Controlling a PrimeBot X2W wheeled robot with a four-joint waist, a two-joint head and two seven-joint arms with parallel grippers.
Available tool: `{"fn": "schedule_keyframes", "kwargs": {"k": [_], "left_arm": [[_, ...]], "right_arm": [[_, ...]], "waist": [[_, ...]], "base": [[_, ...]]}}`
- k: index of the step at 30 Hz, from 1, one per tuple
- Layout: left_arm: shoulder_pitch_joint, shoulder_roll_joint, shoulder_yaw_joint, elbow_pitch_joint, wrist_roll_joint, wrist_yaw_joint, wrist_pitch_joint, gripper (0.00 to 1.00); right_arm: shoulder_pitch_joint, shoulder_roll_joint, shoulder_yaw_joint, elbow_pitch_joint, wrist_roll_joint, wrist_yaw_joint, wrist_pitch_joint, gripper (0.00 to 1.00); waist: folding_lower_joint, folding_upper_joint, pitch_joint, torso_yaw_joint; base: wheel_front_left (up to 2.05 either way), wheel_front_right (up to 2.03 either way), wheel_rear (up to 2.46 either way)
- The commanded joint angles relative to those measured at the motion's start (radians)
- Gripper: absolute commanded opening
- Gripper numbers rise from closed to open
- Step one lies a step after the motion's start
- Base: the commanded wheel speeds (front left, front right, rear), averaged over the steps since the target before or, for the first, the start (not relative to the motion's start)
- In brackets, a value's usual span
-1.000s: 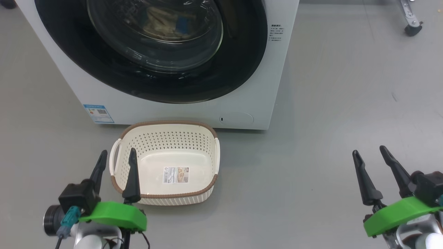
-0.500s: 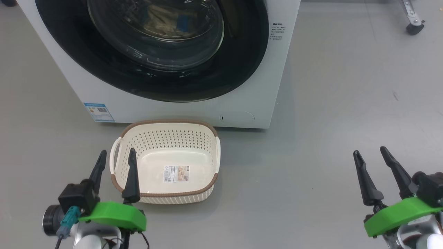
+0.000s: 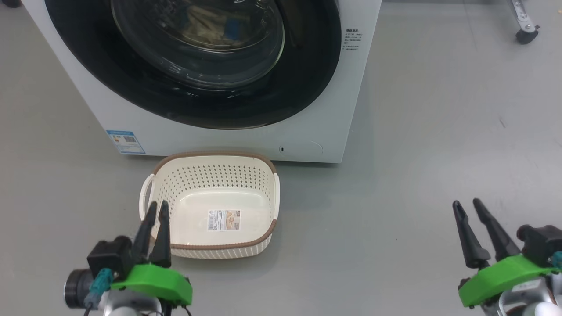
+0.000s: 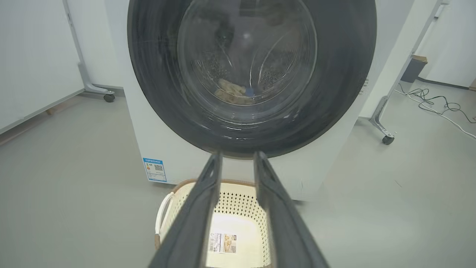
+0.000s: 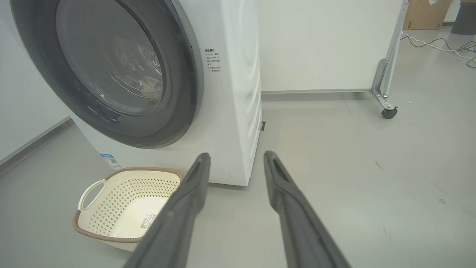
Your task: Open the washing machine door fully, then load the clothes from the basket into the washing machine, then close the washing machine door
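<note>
washing machine door (image 3: 197,101) shut on washing machine (image 3: 307,131); clothes (image 3: 210,26) visible in drum behind the glass. basket (image 3: 215,156) on floor (image 3: 417,153) just in front of it. left gripper (image 3: 158,205) at basket's near-left corner, jaws narrowly apart, holding nothing. right gripper (image 3: 466,203) well right, jaws spread.

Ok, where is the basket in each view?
Head view: the basket lower centre-left, on the floor before the washing machine.
Left wrist view: the basket at bottom centre.
Right wrist view: the basket at lower left.
Shared landmark: the blue energy label on the machine's lower left corner.
</note>
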Motion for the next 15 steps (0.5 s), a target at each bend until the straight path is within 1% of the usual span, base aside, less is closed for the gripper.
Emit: {"fn": "schedule_keyframes", "kwargs": {"k": [1, 6, 15], "left_arm": [[0.004, -0.003, -0.002, 0.006, -0.001, 0.0, 0.0, 0.0], [0.067, -0.028, -0.011, 0.082, -0.005, -0.001, 0.001, 0.0], [0.066, -0.036, 0.02, 0.084, -0.095, -0.026, 0.018, 0.0]], "right_arm": [[0.0, 0.001, 0.001, 0.008, 0.001, 0.0, 0.0, 0.0], [0.021, 0.01, 0.01, 0.095, 0.006, 0.0, 0.002, 0.0], [0.006, 0.005, 0.015, 0.104, 0.114, 0.0, 0.01, 0.0]], "waist": [[0.0, 0.0, 0.0, 0.0], [0.0, 0.0, 0.0, 0.0], [0.0, 0.0, -0.006, -0.004]], "base": [[0.0, 0.0, 0.0], [0.0, 0.0, 0.0], [0.0, 0.0, 0.0]]}}
